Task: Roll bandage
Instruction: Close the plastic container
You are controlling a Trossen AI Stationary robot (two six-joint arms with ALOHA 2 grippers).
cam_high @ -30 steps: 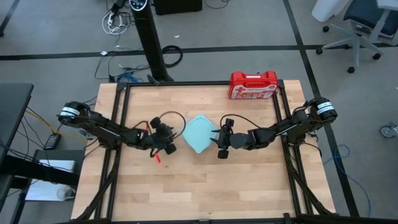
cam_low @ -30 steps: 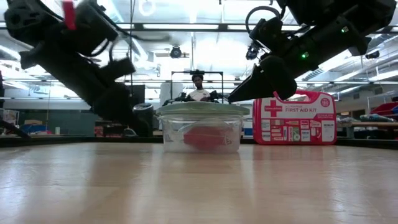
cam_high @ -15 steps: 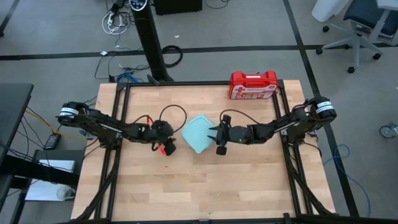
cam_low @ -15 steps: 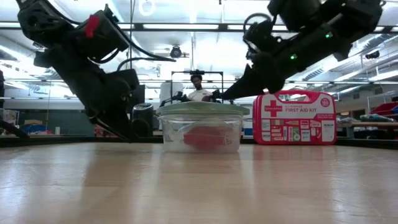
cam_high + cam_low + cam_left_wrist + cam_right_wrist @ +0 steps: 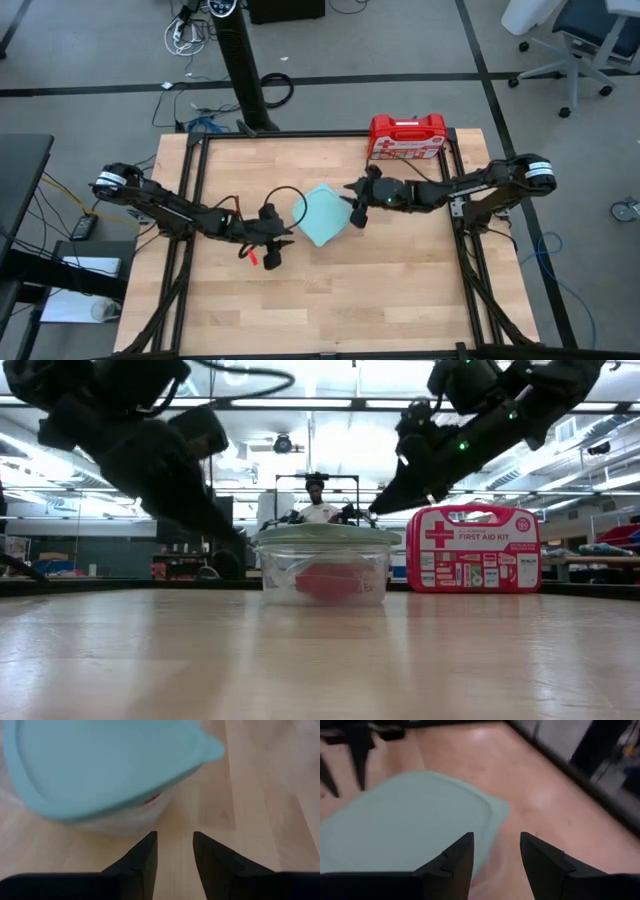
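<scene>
The bright red bandage (image 5: 330, 582) lies rolled inside a clear square container (image 5: 325, 572) under a pale blue lid (image 5: 322, 214), at mid-table. A bit of red shows through the wall in the left wrist view (image 5: 154, 798). My left gripper (image 5: 284, 246) is open and empty, just off the container's near-left side, its fingers pointing at the container (image 5: 100, 770). My right gripper (image 5: 352, 207) is open and empty, above the lid's right corner (image 5: 490, 807).
A hard red first-aid case (image 5: 407, 136) stands upright at the table's far edge, right of centre. A dark metal frame (image 5: 190, 200) runs along the table's left, right and far sides. Bare wooden table (image 5: 330, 300) lies toward the near edge.
My left gripper has gone toward the table's near edge and a little right, ending beside the container's near-left side. My right gripper has gone toward the far edge, along the container's right side to its right corner. The container stays in place.
</scene>
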